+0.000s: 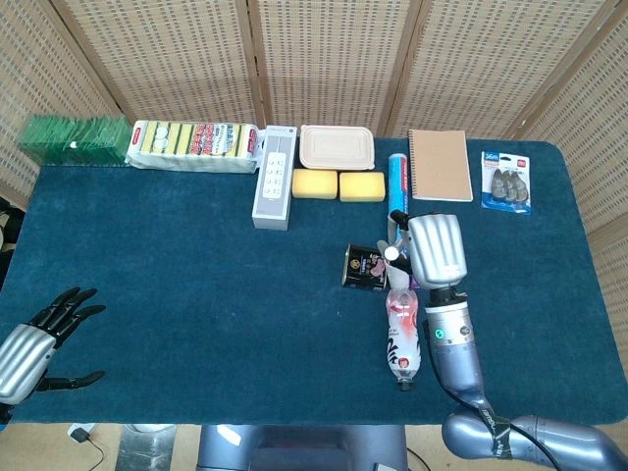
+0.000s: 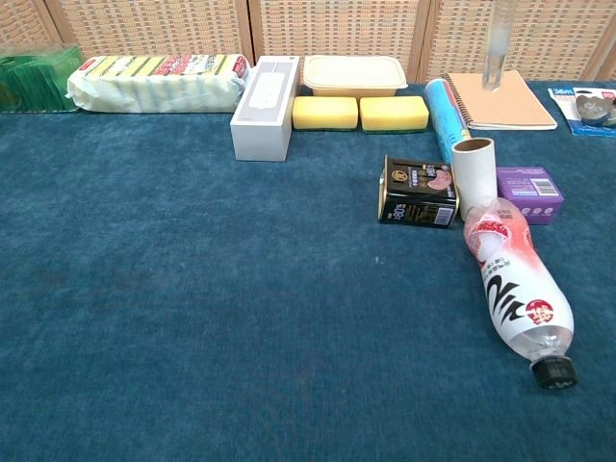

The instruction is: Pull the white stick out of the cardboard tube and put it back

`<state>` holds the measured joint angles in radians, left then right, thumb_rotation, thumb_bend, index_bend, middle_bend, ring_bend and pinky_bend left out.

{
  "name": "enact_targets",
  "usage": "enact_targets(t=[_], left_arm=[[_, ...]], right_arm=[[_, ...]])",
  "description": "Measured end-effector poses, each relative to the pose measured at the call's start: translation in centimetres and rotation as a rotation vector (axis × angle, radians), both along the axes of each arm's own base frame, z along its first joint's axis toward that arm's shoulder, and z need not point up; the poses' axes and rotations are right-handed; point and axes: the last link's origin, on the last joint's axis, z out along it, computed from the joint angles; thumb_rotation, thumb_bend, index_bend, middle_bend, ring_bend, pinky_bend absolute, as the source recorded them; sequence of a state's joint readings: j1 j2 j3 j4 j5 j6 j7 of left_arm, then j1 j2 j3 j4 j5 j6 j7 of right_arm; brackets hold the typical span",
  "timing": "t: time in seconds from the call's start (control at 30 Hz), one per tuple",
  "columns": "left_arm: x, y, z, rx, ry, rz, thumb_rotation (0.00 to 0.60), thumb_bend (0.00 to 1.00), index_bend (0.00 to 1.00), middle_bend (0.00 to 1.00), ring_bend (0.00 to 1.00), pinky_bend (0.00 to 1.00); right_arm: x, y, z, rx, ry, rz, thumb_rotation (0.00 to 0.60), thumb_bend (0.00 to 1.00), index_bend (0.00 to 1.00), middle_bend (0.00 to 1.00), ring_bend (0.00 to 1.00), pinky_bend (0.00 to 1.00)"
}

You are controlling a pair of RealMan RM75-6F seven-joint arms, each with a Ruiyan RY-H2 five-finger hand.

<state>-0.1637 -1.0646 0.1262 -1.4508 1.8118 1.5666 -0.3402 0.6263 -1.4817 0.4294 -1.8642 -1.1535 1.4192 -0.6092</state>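
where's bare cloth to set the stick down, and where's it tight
Free: the broad blue cloth between the left hand and the black box, in front of the white box. Crowded: around the cardboard tube, hemmed by the black box, bottle and purple box.

White stick (image 2: pixel 498 43) hangs above upright cardboard tube (image 2: pixel 474 175).

Both my cameras give bright, even daylight with only soft, short shadows under the boxes. The blue cloth (image 2: pixel 192 318) shows no glare. My chest view is crisp up close; the stick (image 2: pixel 498 43) at its top edge looks slightly blurred.
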Motion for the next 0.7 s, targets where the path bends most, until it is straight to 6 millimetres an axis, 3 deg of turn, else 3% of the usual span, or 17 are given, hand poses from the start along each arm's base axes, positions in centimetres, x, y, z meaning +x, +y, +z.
enact_targets(t=[0.27,0.57,0.7], left_arm=[[0.0,-0.1,0.2,-0.011,-0.012,-0.005,0.465,0.11,0.16,0.08,0.03,0.24],[0.0,-0.2,0.5,-0.019,-0.027,-0.017,0.465,0.11,0.16,0.08,0.03,0.24],[0.0,-0.3,0.6,-0.02,-0.032,-0.026,0.468,0.11,0.16,0.08,0.03,0.24]], right_arm=[[-1.0,1.2,2.8,-0.006,-0.041,-0.042,0.6,0.36,0.8,0.95,0.96,0.79],[-1.6,6.8,5.4,0.131,-0.1,-0.07,0.6,0.37,0.81,0.96,0.97,0.84],[-2.8,8.7,7.0,0.147,-0.05,-0.094,0.6,0.37,0.81,0.96,0.97,0.86]])
